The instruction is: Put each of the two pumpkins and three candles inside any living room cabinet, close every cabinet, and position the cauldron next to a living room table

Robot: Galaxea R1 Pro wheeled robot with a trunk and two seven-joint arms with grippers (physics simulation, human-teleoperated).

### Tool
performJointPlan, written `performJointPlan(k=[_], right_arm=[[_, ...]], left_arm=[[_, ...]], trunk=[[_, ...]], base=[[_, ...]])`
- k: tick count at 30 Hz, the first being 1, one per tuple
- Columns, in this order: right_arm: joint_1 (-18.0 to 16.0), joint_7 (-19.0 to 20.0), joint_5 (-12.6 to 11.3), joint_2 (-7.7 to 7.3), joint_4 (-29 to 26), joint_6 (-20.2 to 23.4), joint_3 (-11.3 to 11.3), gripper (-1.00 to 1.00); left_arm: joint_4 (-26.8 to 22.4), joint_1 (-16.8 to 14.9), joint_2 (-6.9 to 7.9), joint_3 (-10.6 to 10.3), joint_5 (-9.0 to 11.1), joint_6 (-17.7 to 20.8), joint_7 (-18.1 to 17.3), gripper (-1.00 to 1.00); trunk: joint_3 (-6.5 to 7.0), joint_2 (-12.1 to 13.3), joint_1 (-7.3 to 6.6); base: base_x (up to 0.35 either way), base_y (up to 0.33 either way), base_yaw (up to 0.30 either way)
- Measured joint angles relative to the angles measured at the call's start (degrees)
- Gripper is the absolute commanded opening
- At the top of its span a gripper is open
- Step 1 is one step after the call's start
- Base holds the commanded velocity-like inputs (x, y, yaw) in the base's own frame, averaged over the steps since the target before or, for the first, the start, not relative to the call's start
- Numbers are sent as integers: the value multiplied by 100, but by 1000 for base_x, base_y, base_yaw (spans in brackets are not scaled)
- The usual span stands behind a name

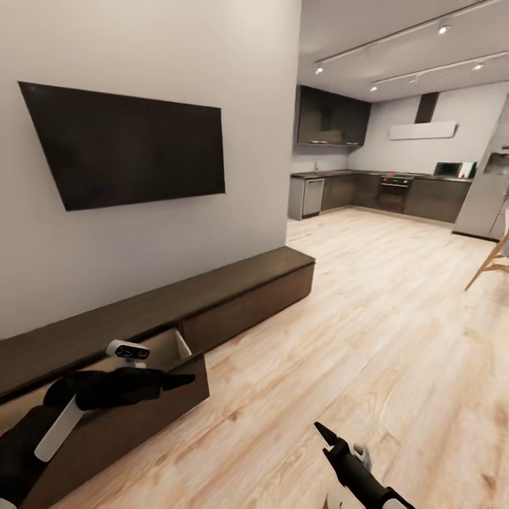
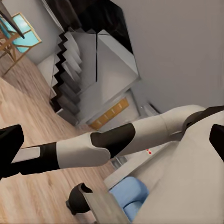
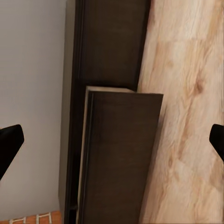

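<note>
The black right gripper (image 1: 326, 440) is hovering low over the pale wood-plank floor (image 1: 367, 318), its fingers standing wide apart. The black left gripper (image 1: 185, 380) is reaching over the pulled-out drawer front (image 1: 152, 417) of the long, low dark brown wooden cabinet (image 1: 233, 297); whether it is parted or closed cannot be told. Beyond, a black wall television (image 1: 127, 145) is hanging, with a dark kitchen (image 1: 382, 187) farthest.

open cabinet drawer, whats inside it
The pulled-out front of the cabinet stands open, showing a strip of pale beige inner wall. The left tool and its arm cover most of the opening, so the contents cannot be seen.
</note>
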Motion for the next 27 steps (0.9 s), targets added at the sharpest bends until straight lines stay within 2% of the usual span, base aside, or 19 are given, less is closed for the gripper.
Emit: performJointPlan(k=[5, 9, 22, 27], right_arm=[[0, 0, 0, 0, 0, 5, 0, 100], [1, -3, 0, 0, -1, 15, 0, 100], [0, -10, 0, 6, 0, 13, 4, 100], [-1, -12, 0, 10, 1, 10, 7, 100]], left_arm=[[0, 0, 0, 0, -2, 0, 0, 100], [-1, -1, -4, 0, 6, 0, 2, 100], [-2, 0, -5, 3, 18, 0, 2, 100], [-4, 1, -7, 10, 21, 0, 3, 100]], trunk=[[21, 0, 2], [28, 0, 1], [30, 0, 0], [33, 0, -1]], base=[[102, -259, -288], [103, -46, -176], [248, -34, -15], [291, -2, 110]])
